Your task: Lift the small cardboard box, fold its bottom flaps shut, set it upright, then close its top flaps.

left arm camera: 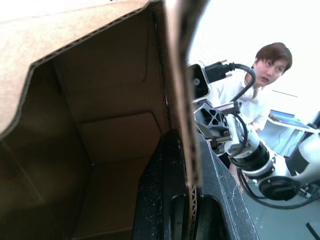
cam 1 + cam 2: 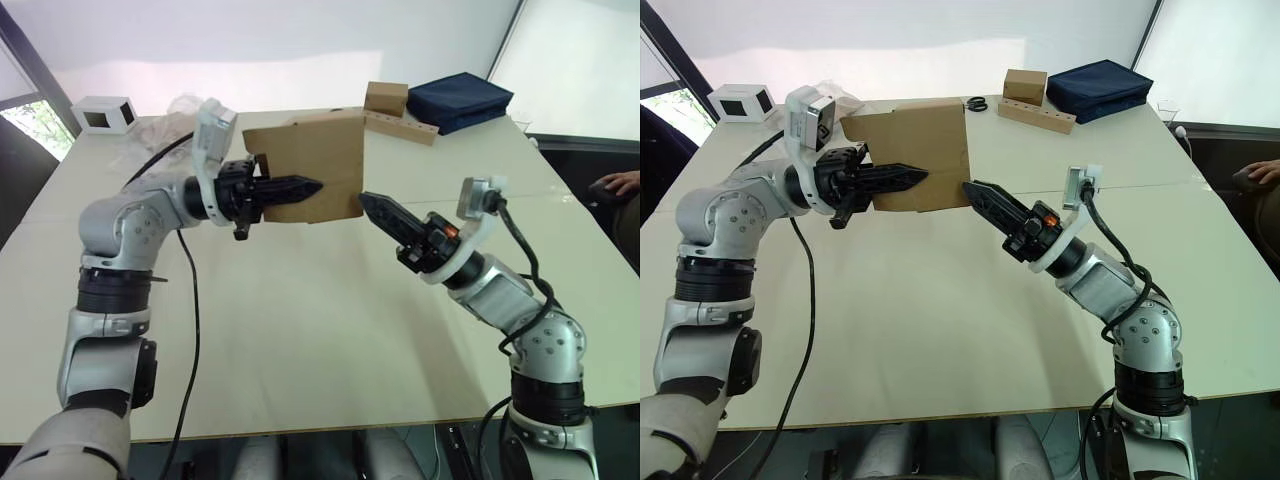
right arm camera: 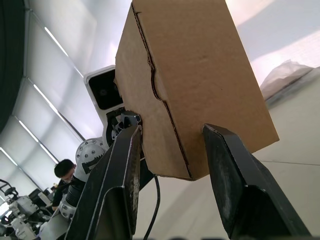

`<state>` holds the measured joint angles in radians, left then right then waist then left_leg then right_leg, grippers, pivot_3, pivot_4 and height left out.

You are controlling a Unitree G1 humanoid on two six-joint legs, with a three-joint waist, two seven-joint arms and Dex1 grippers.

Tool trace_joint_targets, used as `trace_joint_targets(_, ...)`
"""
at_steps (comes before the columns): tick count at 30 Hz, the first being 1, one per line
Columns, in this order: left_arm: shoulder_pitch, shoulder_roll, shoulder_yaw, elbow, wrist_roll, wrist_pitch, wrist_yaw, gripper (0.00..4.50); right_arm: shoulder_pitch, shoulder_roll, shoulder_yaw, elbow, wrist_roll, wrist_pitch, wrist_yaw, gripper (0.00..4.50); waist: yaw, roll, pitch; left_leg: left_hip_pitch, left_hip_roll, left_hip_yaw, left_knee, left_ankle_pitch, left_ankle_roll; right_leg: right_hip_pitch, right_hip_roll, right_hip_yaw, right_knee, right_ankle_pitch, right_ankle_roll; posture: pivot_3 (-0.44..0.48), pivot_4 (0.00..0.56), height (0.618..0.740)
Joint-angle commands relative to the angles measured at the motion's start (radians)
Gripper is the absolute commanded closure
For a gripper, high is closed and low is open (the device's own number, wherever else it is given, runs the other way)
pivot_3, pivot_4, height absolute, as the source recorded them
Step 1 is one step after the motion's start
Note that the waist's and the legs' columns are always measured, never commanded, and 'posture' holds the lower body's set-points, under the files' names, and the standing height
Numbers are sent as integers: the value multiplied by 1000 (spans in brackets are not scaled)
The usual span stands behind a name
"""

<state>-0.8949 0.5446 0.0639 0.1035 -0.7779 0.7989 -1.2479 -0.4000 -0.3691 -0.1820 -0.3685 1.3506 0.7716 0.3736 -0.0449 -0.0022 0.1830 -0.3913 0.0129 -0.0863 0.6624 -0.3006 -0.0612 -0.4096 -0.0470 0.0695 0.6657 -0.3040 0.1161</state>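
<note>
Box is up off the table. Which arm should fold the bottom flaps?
Right, likely. The left tool is shut on a wall of the plain brown small cardboard box, holding it aloft. The right tool is open and free, its tips by the box's lower corner.

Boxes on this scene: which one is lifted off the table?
The small cardboard box, plain brown, held in the air by the left gripper. The white box and the smaller brown box rest on the table.

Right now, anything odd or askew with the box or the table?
Nothing damaged or spilled. The small cardboard box is off the table, held tilted: the left gripper clamps one wall, one finger inside. The right gripper is open at the box's lower corner.
</note>
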Motion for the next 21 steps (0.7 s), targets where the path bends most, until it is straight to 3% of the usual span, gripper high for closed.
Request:
trace_joint_targets(1,1,16,22,-43,-27,2,-17,4500,-7,-26,-31,-35,34,1,15,2545,0,0,0,0,0,0,0,0,0,0,0,0,0,0,0,0,150,740)
trace_joint_targets(10,-2,31,12,-43,-24,4,-31,4500,-4,-65,-62,-9,37,2,31,2545,0,0,0,0,0,0,0,0,0,0,0,0,0,0,0,0,150,740)
trace_joint_targets(13,-3,37,12,-42,-24,6,-35,4500,2,-68,-69,-8,37,-2,31,3242,0,0,0,0,0,0,0,0,0,0,0,0,0,0,0,0,150,740)
trace_joint_targets(16,-3,41,11,-43,-25,10,-37,4500,5,-68,-78,-6,29,-11,33,4457,0,0,0,0,0,0,0,0,0,0,0,0,0,0,0,0,150,740)
trace_joint_targets(21,-5,47,10,-42,-24,16,-43,4500,-7,-66,-85,3,14,-20,37,4457,0,0,0,0,0,0,0,0,0,0,0,0,0,0,0,0,150,740)
